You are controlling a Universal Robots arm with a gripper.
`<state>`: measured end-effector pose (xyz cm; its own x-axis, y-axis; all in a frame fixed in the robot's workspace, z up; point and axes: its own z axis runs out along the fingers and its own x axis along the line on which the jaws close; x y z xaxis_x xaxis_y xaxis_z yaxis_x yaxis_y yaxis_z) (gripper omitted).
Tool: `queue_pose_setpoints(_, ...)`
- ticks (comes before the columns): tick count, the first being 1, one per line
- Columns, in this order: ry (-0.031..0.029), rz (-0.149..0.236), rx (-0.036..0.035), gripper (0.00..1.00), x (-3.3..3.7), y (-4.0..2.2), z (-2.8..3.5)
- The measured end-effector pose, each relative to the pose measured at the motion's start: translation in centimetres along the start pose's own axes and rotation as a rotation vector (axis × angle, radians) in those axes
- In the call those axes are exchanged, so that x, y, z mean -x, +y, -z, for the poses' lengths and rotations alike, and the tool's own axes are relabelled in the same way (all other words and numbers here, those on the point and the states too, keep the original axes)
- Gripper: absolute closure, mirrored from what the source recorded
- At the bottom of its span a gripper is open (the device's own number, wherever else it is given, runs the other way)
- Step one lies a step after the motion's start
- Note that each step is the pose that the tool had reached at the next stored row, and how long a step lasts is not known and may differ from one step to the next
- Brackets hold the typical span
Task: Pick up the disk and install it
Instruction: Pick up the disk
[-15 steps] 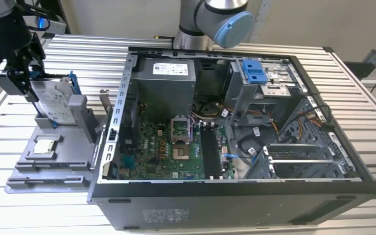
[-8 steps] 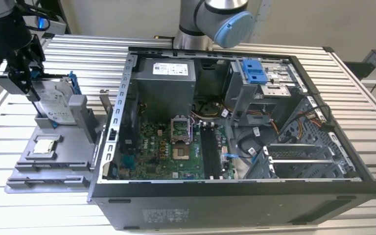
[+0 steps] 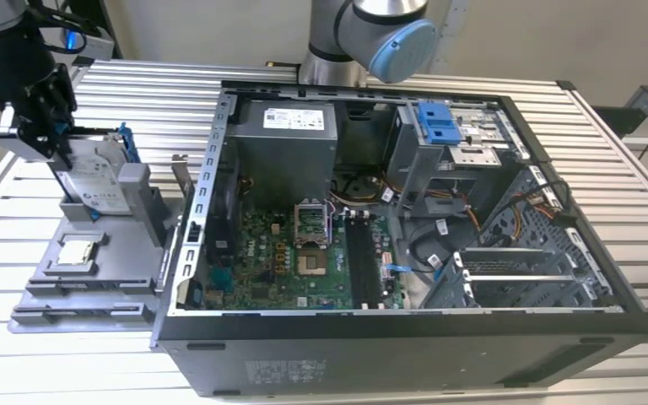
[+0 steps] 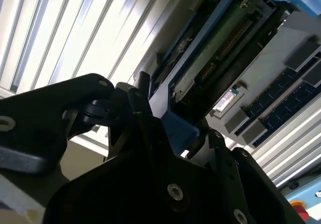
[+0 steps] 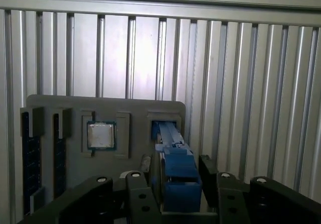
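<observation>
Disk [image 3: 94,186] (one) — clamped upright in gripper [image 5: 178,179].

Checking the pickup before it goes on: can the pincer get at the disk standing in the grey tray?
Likely yes: the pincer is right at the upright disk in the grey tray, with nothing between them.
</observation>
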<state>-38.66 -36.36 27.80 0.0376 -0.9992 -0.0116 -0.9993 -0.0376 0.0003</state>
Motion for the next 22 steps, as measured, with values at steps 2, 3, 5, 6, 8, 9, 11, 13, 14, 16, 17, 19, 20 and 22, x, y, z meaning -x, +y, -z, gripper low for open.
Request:
queue_pose_setpoints(2,0.0002,0.000,0.0001,1.00,0.00,0.00,0.00)
queue_pose_setpoints(3,0.0001,0.000,0.0000,1.00,0.00,0.00,0.00)
queue_pose_setpoints(5,0.0000,0.000,0.0000,1.00,0.00,0.00,-0.01)
queue_pose_setpoints(6,0.0000,0.000,0.0000,1.00,0.00,0.00,-0.01)
queue_pose_setpoints(8,0.0001,0.000,0.0000,1.00,0.00,0.00,-0.01)
queue_pose_setpoints(9,0.0000,0.000,0.0000,1.00,0.00,0.00,-0.02)
queue_pose_setpoints(11,0.0000,0.000,0.0000,1.00,0.00,0.00,-0.03)
queue_pose_setpoints(13,0.0000,0.000,0.0000,1.00,0.00,0.00,-0.04)
queue_pose_setpoints(14,0.0000,0.000,0.0000,1.00,0.00,0.00,-0.04)
queue_pose_setpoints(16,0.0000,0.000,0.0000,1.00,0.00,0.00,-0.05)
queue_pose_setpoints(17,0.0000,0.000,0.0000,1.00,0.00,0.00,-0.05)
queue_pose_setpoints(19,0.0000,0.000,0.0000,1.00,0.00,0.00,-0.06)
queue_pose_setpoints(20,0.0000,0.000,0.0000,1.00,0.00,0.00,-0.06)
queue_pose_setpoints(22,-0.0002,0.000,-0.0003,1.00,-0.07,0.01,-0.08)
